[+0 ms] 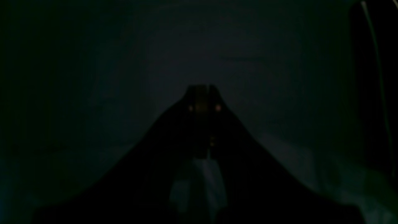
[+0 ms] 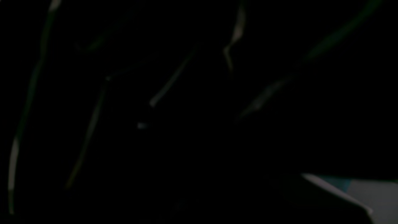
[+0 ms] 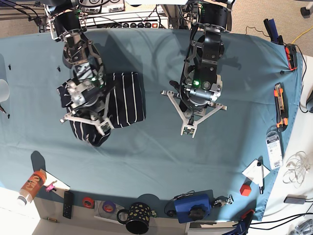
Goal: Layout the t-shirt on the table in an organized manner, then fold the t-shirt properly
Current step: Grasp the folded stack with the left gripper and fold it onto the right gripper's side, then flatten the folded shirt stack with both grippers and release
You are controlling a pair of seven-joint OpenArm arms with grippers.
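The t-shirt, dark with thin white stripes, lies folded into a compact block on the left half of the teal table, with a bunched part at its near left corner. My right gripper sits over that bunched part, its fingers together in the fabric. In the right wrist view the t-shirt fills the dark frame and the fingers are hidden. My left gripper hangs shut over bare table, to the right of the shirt and apart from it; its fingers meet at the left gripper's tip, with nothing between them.
Along the near edge stand a dotted mug, a blue device, tape rolls, a remote and a bottle. At the right edge lie an orange cutter, a white card and a red cube.
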